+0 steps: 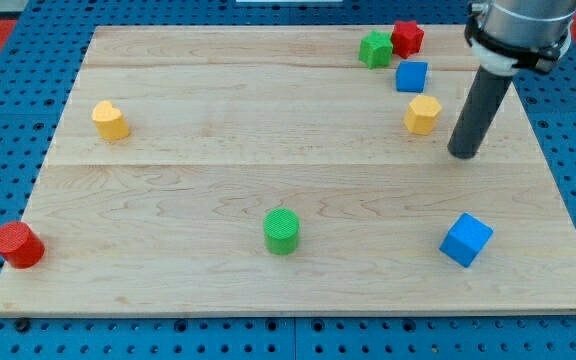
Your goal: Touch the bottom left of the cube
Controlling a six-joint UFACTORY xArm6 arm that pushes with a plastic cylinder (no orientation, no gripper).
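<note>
A blue cube (466,240) lies near the view's bottom right of the wooden board (218,200), turned at an angle. My tip (462,154) stands above it in the view, well apart from it, just right of a yellow hexagonal block (422,115). A second, smaller blue block (411,76) sits at the view's top right, up and to the left of my tip.
A green block (375,48) and a red block (406,38) sit together at the top right. A yellow block (110,121) lies at the left, a red cylinder (17,245) at the bottom left corner, a green cylinder (282,231) at bottom centre.
</note>
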